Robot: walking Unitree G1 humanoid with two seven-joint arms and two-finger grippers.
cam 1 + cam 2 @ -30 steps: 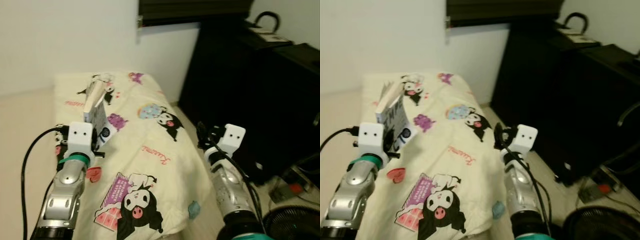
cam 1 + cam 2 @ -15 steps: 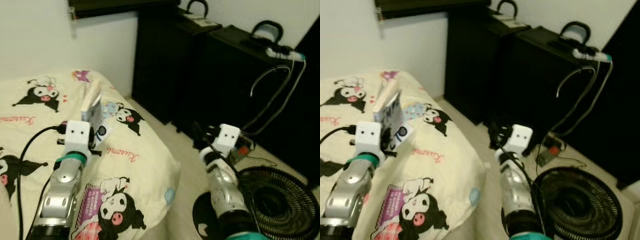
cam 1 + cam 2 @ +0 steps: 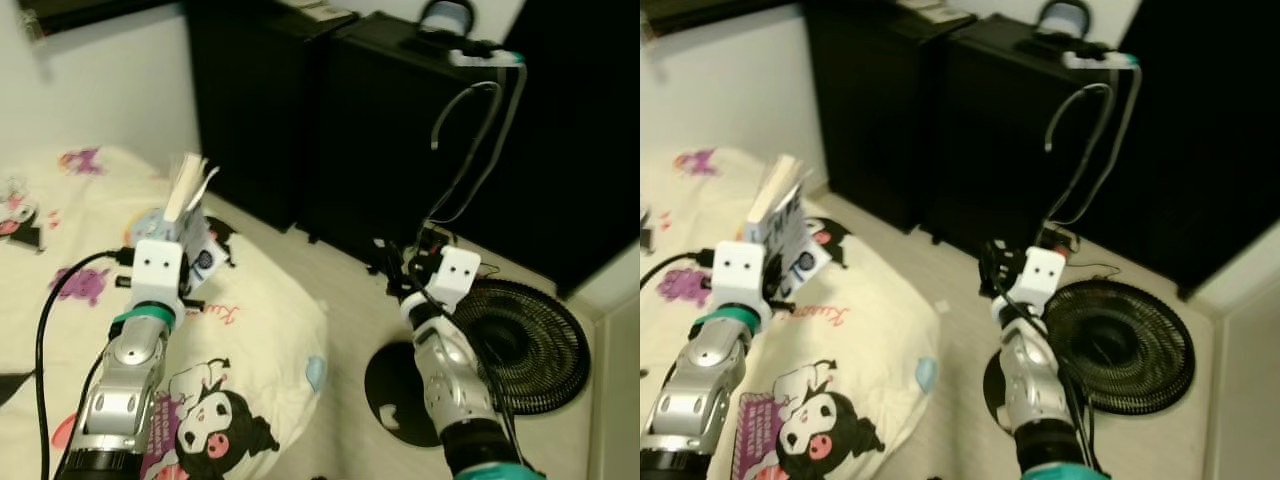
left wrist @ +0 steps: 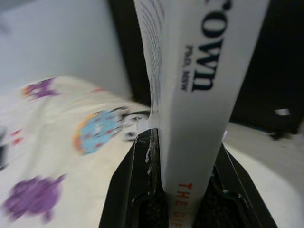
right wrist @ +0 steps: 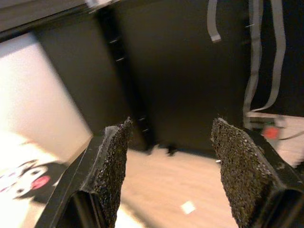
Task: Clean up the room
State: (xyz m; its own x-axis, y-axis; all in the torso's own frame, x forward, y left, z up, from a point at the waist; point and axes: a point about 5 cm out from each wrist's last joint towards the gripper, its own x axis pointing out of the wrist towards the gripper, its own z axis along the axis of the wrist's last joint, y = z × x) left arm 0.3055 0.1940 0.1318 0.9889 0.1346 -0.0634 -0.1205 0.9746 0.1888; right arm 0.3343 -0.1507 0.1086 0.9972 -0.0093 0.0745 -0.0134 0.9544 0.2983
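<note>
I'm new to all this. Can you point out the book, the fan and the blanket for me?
book (image 4: pixel 204 71), left wrist view, on its white spine.
fan (image 3: pixel 535 335), left eye view, on its black grille.
blanket (image 3: pixel 855 320), right eye view, on bare cream fabric.

White book (image 4: pixel 199 95) with dark spine lettering and red letters near its foot. Cream bedspread (image 3: pixel 260 330) printed with black-and-white cartoon figures, purple shapes, a blue-and-orange motif and pink script. Black cabinets (image 3: pixel 330 120); black fan (image 3: pixel 520 345); pale beige floor (image 3: pixel 340 290); white wall (image 3: pixel 110 90). Silver arms bear white wrist blocks and teal bands.
</note>
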